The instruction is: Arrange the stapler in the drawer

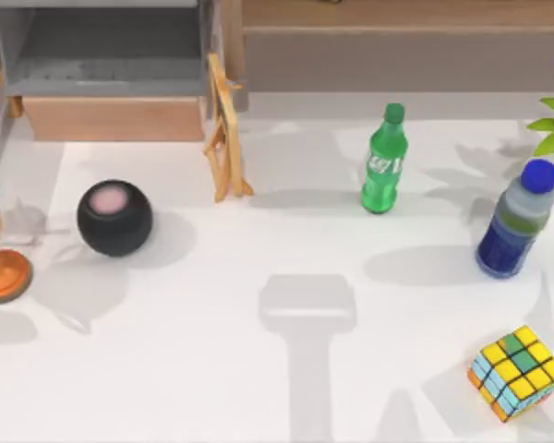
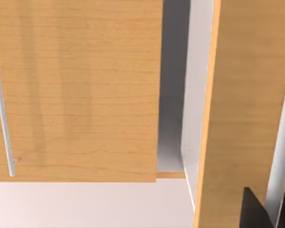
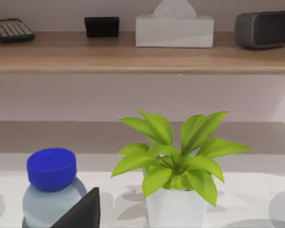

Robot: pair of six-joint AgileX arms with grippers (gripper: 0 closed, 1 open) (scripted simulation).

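Standing open at upper left, the drawer [image 1: 111,65] awaits a stapler; I cannot tell either gripper's state.

Drawer [image 1: 111,118] front matt tan wood, green bottle [image 1: 383,166] glossy plastic

Green bottle [image 1: 384,161], blue bottle [image 1: 515,221], cube [image 1: 517,372], black speaker [image 1: 114,218].

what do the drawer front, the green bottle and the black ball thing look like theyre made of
The drawer front looks like light wood, matte, with faint grain; its inner walls are flat grey, perhaps painted board or metal. The green bottle appears to be translucent glossy plastic, with a soft highlight and a screw cap. The black ball reads as matte, maybe fabric or plastic, with a smooth pinkish top disc.
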